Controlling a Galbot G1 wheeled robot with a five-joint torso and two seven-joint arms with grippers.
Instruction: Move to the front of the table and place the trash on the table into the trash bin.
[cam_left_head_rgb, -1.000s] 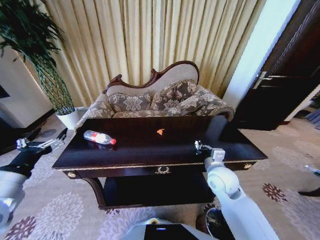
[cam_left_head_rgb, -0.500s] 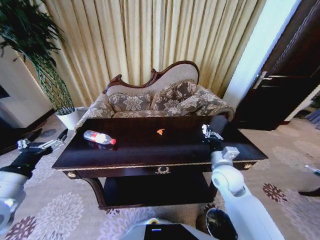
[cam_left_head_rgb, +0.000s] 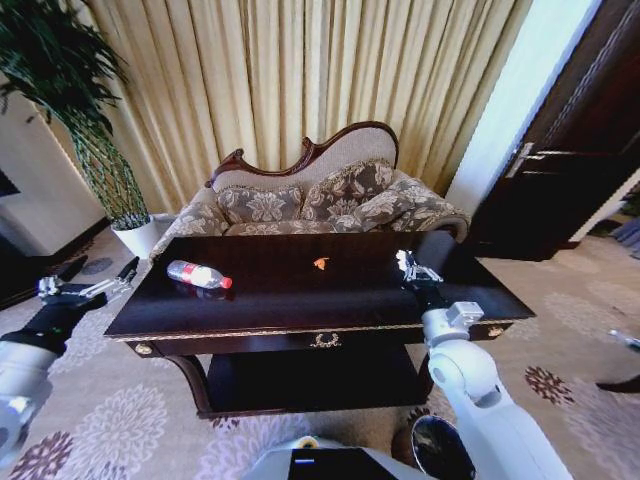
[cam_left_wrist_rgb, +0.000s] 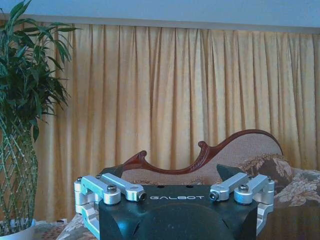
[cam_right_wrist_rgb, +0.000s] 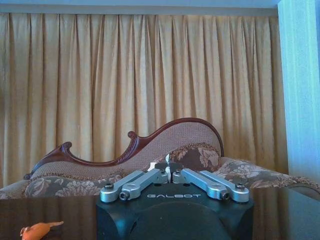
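One desk (cam_left_head_rgb: 300, 300), dark and glossy, gold trim along the front edge, lower shelf beneath. On top, two pieces of trash: one clear bottle (cam_left_head_rgb: 198, 274) with a red label, lying on its side near the left end; one small orange scrap (cam_left_head_rgb: 321, 263) near the middle, toward the far edge. Bottle and scrap well apart from each other.

Two grippers. Right gripper (cam_left_head_rgb: 409, 266) over the right part of the desk top, pointing toward the sofa (cam_left_head_rgb: 320, 200); fingers drawn together until the tips meet, a small white scrap between them, as seen in the right wrist view (cam_right_wrist_rgb: 168, 170). Orange scrap (cam_right_wrist_rgb: 40, 229) to the left of this gripper and at about the same depth on the desk, near but not touching. Bottle much farther off, across the desk toward the left end.

Left gripper (cam_left_head_rgb: 88, 290) off the left end of the desk, held out over the carpet, fingers spread wide apart and empty; same wide spread in the left wrist view (cam_left_wrist_rgb: 175, 192). Bottle to the right of this gripper, on the desk top, apart from it.

One sofa behind the desk, carved wood frame, floral cushions. One plant (cam_left_head_rgb: 70, 110) in a white pot at far left. Gold curtains (cam_left_head_rgb: 300, 80) across the back wall. One dark door (cam_left_head_rgb: 570, 150) at right.
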